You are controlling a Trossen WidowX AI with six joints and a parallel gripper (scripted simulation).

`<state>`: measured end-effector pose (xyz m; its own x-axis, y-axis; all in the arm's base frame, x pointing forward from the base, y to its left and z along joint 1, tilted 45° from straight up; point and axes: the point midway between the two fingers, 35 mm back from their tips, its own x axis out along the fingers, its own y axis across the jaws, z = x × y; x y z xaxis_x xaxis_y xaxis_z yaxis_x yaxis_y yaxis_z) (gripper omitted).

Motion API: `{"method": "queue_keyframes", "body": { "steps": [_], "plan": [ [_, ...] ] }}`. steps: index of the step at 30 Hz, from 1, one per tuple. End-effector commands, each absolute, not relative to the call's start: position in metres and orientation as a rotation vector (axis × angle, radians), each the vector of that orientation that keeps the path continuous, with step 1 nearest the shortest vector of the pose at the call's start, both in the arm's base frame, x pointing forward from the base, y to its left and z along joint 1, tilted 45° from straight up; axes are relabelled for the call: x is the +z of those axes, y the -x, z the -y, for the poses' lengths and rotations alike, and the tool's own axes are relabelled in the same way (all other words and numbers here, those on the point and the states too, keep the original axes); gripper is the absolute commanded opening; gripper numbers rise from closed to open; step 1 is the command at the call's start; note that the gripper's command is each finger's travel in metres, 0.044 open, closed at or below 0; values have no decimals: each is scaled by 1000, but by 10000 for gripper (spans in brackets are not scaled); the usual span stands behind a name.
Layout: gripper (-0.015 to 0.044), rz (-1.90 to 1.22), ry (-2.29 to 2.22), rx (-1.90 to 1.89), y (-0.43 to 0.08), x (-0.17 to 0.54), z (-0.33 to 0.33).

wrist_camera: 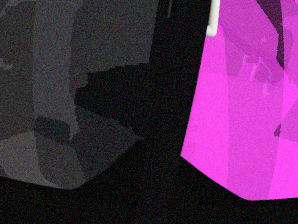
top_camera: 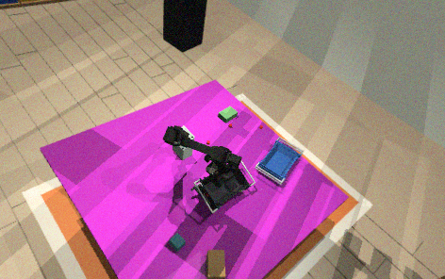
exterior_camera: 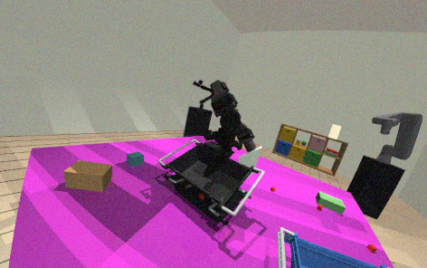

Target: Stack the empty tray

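My gripper [top_camera: 217, 175] [exterior_camera: 222, 155] [wrist_camera: 149, 148] is shut on the far side wall of an empty black tray [top_camera: 226, 190] [exterior_camera: 226, 181]. This tray hangs or rests directly over the loaded black tray [exterior_camera: 205, 205]. The loaded tray is mostly hidden; a red block [exterior_camera: 202, 196] shows in the gap between them. White wire bars stand at both ends, one at the left [top_camera: 205, 198] [exterior_camera: 178, 150] and one at the right [top_camera: 248, 171] [exterior_camera: 248, 192]. I cannot tell which tray each belongs to, nor whether the trays touch. The wrist view shows the held wall close up.
A blue tray [top_camera: 281, 159] [exterior_camera: 317, 255] with white bars stands to one side. Also there are a green block [top_camera: 228, 113] [exterior_camera: 330, 202], a teal block [top_camera: 176, 241] [exterior_camera: 135, 158], a brown block [top_camera: 216, 263] [exterior_camera: 88, 176], a pale block [top_camera: 183, 151] near the arm's base and several small red blocks.
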<state>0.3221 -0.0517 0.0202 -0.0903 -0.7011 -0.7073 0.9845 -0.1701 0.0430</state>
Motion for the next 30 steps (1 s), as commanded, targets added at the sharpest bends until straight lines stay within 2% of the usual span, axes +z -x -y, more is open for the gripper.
{"method": "queue_keyframes", "body": {
  "steps": [1,30],
  "plan": [
    [0,-549,-703,-1640,-317,18,54],
    [0,-549,-703,-1640,-312,14,57]
  ]
}}
